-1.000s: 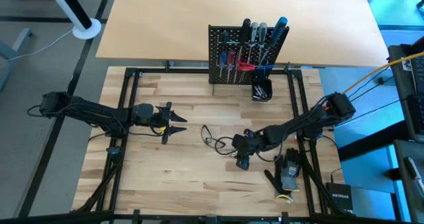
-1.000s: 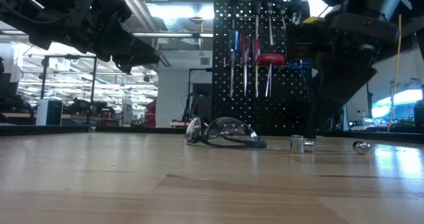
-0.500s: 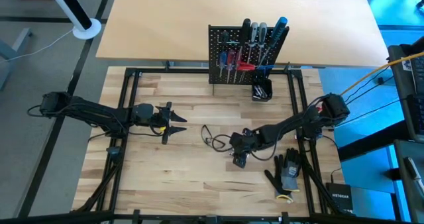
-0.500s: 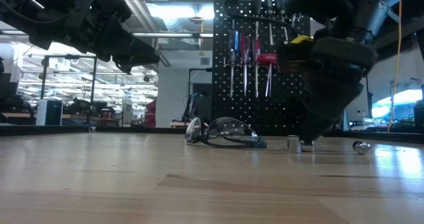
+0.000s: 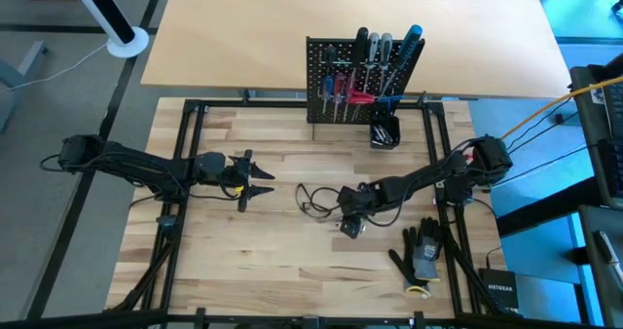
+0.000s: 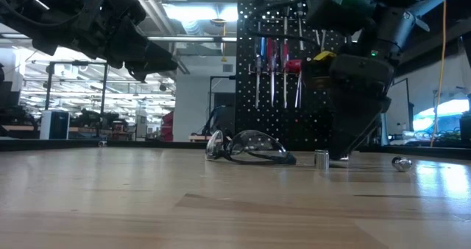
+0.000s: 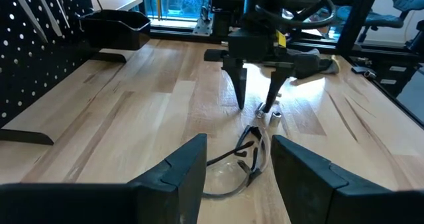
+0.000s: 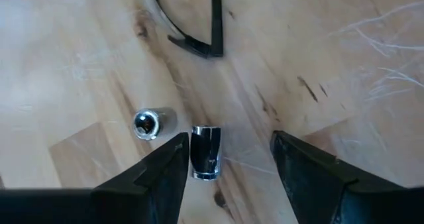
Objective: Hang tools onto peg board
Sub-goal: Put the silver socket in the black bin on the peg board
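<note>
Right pincer (image 8: 225,168), fingers spread and empty, hangs over a socket (image 8: 206,151) lower centre; clumsy closing could roll it away.

My peg board (image 5: 336,81), a black perforated panel, stands upright at the table's far edge. My tools (image 5: 365,86) hang on it in a row, shafts pointing down: screwdrivers with red, blue, black and grey handles, seen against its face in the low view (image 6: 283,57).
</note>
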